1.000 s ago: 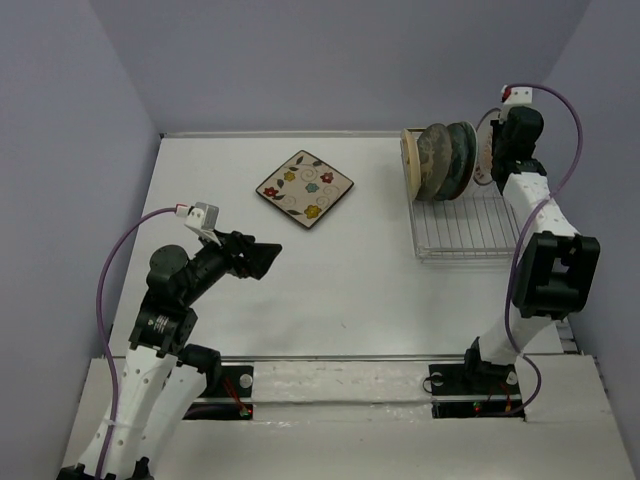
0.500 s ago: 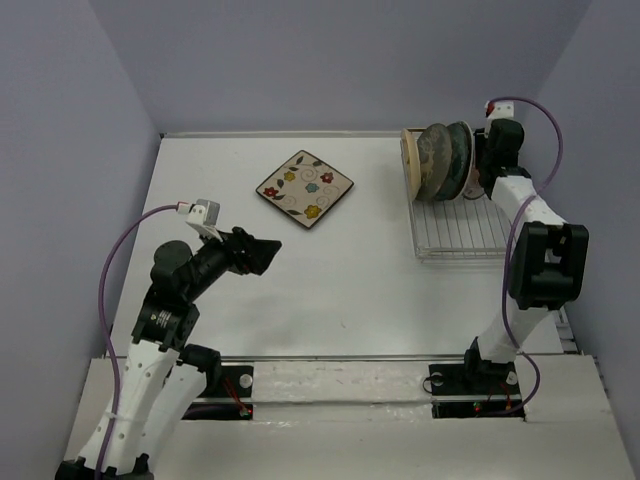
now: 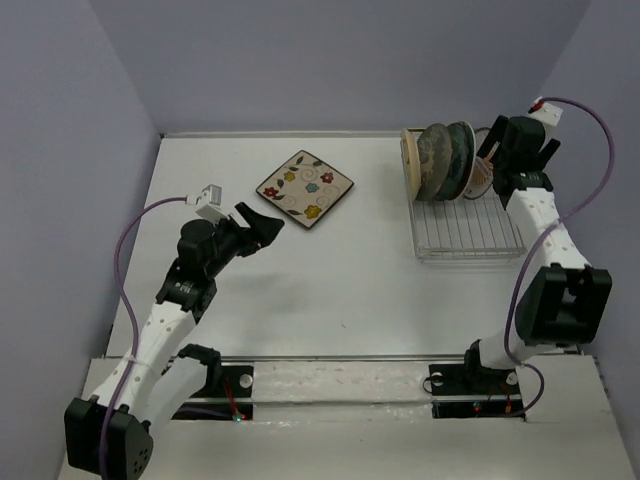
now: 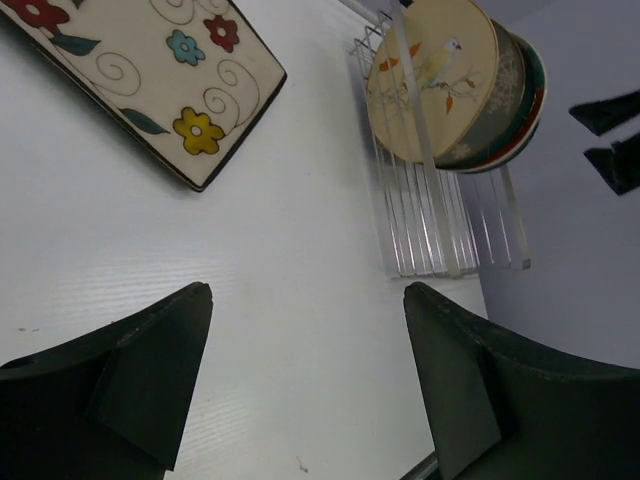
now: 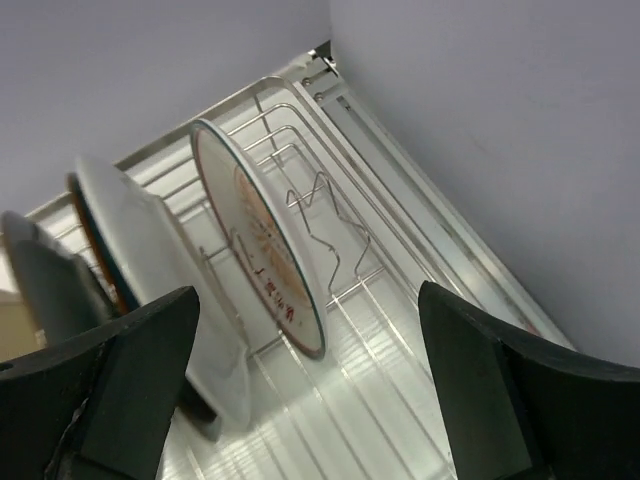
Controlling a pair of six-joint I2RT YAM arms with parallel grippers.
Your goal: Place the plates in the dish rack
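Fetching the one plate not yet racked is the step in hand: the round glazed plates [image 3: 445, 160] stand on edge between the thin prongs of the silver wire dish rack [image 3: 470, 235] at the far right of the worktop [image 3: 330, 290], the orange-sunburst plate [image 5: 262, 240] just beside the right hand [image 5: 305, 295], which is spread wide and empty. The square floral plate [image 3: 304, 188] lies flat on the smooth white surface just ahead of the left hand [image 4: 308, 290], also spread and empty; the next move probably calls for getting purchase under its shallow dark rim.
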